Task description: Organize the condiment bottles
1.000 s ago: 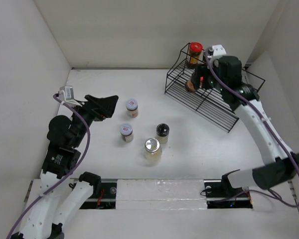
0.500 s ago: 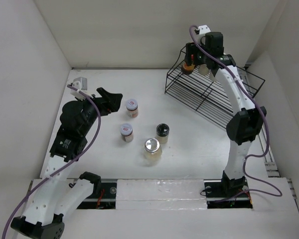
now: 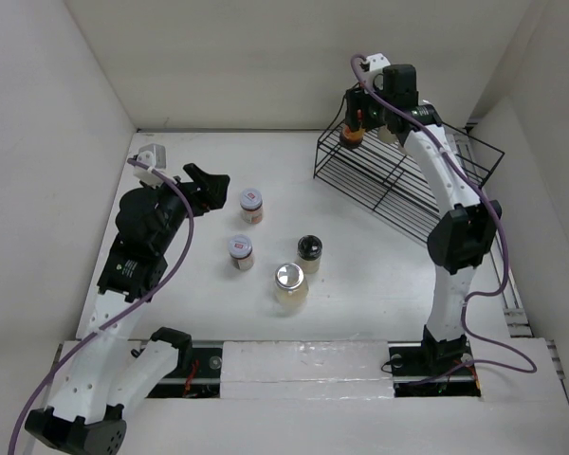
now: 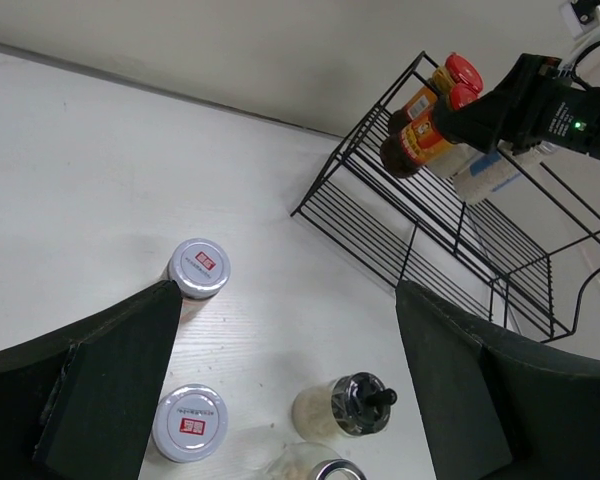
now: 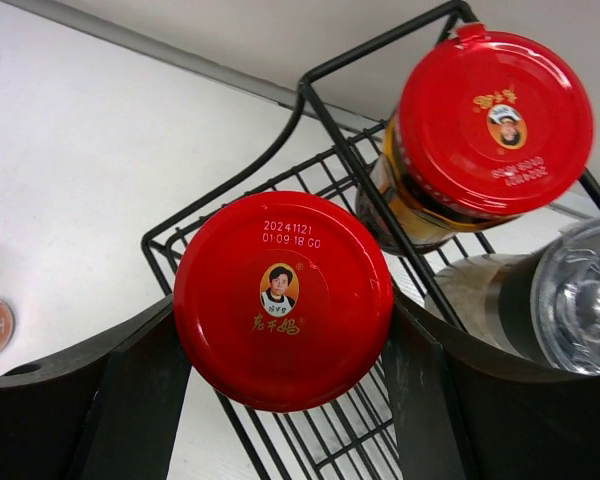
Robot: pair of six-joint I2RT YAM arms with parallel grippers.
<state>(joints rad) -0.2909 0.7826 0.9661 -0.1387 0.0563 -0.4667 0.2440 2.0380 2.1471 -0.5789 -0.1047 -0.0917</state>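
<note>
My right gripper (image 3: 357,128) is shut on a red-capped jar (image 5: 283,298) and holds it above the back left corner of the black wire rack (image 3: 398,194). A second red-capped jar (image 5: 493,108) and a clear bottle with a silvery top (image 5: 578,292) stand in the rack beside it. On the table stand two white-capped jars (image 3: 251,202) (image 3: 240,249), a black-capped jar (image 3: 309,248) and a wider silver-lidded jar (image 3: 289,282). My left gripper (image 3: 209,185) is open and empty, hovering left of the white-capped jars (image 4: 199,268) (image 4: 190,422).
White walls close in the table at the back and on both sides. The rack (image 4: 450,225) stands slanted at the back right. The arm bases and a rail run along the near edge (image 3: 303,360).
My right gripper has carried the red-capped jar across and down to the rack's back left corner. My left arm has shifted slightly right, still open.
</note>
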